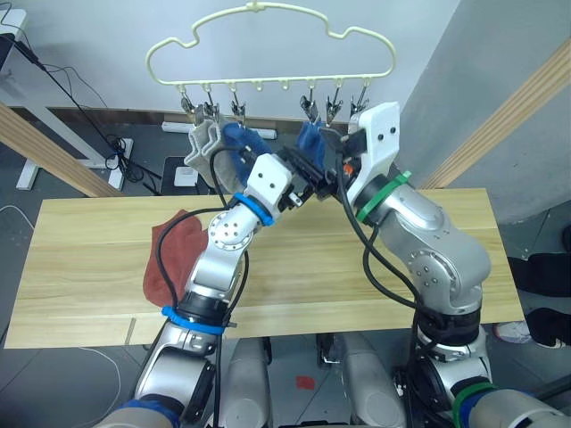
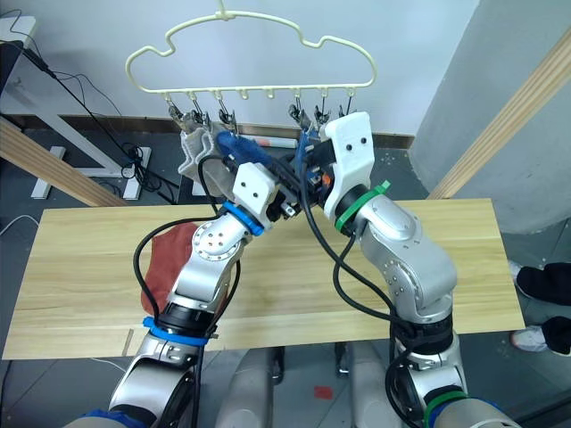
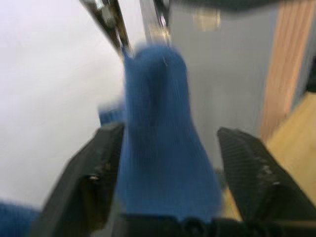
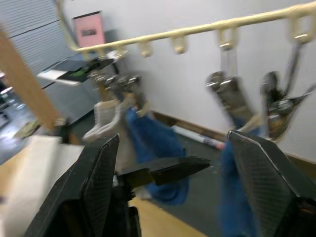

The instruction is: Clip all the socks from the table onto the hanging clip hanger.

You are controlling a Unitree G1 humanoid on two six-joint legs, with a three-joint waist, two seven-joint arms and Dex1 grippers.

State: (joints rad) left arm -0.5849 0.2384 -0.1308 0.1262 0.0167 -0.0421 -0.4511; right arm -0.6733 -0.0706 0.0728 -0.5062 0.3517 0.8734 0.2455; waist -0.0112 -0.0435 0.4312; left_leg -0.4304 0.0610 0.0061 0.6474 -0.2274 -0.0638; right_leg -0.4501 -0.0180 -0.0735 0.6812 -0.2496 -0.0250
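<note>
A pale yellow clip hanger [image 1: 268, 49] hangs in the upper centre of the frame, above the far edge of a light-wood bench [image 1: 80, 267]. Both arms reach up to its row of metal clips.

On the hanger's left side hang two grey socks [image 1: 203, 143] and one blue sock [image 1: 243, 138]. A second blue sock [image 1: 310, 138] hangs under a clip right of centre, its long axis running straight down from the clip.

The left gripper [image 3: 177, 187] sits directly below this second blue sock, jaws wide, with the sock's lower end hanging between the two fingers; whether it touches them is unclear. The right gripper [image 4: 192, 173] is also spread wide, holding nothing, just beside the same clips.

The rust-red socks [image 1: 174, 254] lie in a heap at the left middle of the frame, on the bench beside the left arm. That arm is clearly nearer; the heap lies down and behind its raised gripper, so the next pick probably falls to it.
</note>
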